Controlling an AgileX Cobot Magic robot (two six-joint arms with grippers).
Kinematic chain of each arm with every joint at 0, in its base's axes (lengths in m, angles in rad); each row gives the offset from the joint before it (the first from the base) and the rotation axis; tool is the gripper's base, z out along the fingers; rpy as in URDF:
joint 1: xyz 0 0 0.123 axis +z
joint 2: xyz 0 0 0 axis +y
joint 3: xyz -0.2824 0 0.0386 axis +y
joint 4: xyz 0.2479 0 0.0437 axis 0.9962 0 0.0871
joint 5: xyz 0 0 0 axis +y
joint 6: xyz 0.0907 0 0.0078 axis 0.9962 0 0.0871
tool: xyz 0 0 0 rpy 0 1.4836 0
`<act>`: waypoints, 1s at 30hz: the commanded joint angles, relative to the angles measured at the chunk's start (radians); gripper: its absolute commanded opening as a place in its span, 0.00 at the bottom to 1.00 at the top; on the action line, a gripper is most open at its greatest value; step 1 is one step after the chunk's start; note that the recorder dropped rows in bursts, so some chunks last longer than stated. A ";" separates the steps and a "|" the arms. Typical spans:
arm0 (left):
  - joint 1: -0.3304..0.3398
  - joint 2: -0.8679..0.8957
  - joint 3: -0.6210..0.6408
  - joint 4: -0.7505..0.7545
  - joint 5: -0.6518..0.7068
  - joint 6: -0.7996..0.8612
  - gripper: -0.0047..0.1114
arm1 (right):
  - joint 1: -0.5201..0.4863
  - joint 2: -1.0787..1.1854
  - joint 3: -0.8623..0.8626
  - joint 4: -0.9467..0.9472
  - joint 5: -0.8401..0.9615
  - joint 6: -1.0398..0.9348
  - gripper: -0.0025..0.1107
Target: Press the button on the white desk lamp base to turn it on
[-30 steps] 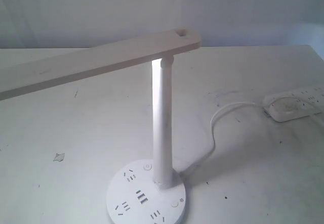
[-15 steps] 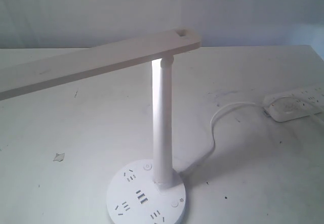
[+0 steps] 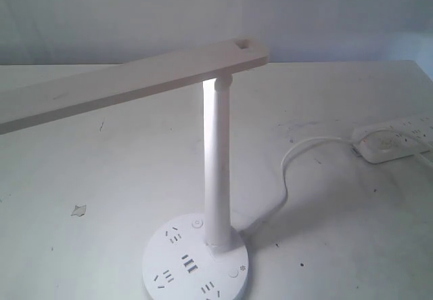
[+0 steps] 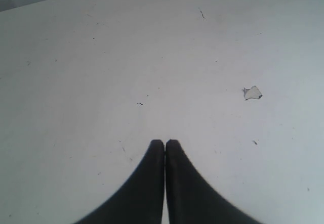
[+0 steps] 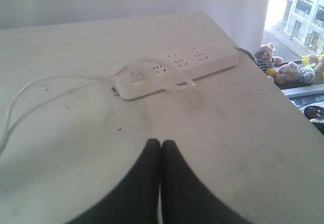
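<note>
The left fingers are pressing together with no gap between the tips, holding nothing and hovering over the bare white table. A small torn scrap is lying on the table beyond those tips and off to one side, well apart from them. In the exterior view the same scrap is lying near the lamp base, the round disc with socket slots that is sitting at the near edge of the table. From it the white desk lamp is rising upright, its flat bar head reaching out sideways, with bright light showing on the pole just under the head. How far the base is from either set of fingers cannot be told. A white cable is trailing from behind the base to a power strip, which is lying ahead of the right fingers, apart from them. These too are closing tip to tip on nothing.
</note>
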 commanded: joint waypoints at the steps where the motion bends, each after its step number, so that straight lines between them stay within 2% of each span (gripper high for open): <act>1: 0.003 -0.004 0.003 -0.006 -0.002 -0.001 0.04 | -0.006 -0.005 0.005 0.152 -0.015 -0.257 0.02; 4: 0.003 -0.004 0.003 -0.006 -0.002 -0.001 0.04 | -0.006 -0.005 0.005 0.222 -0.018 -0.360 0.02; 30: 0.003 -0.004 0.003 -0.006 -0.002 -0.001 0.04 | -0.006 -0.005 0.005 0.220 -0.018 -0.367 0.02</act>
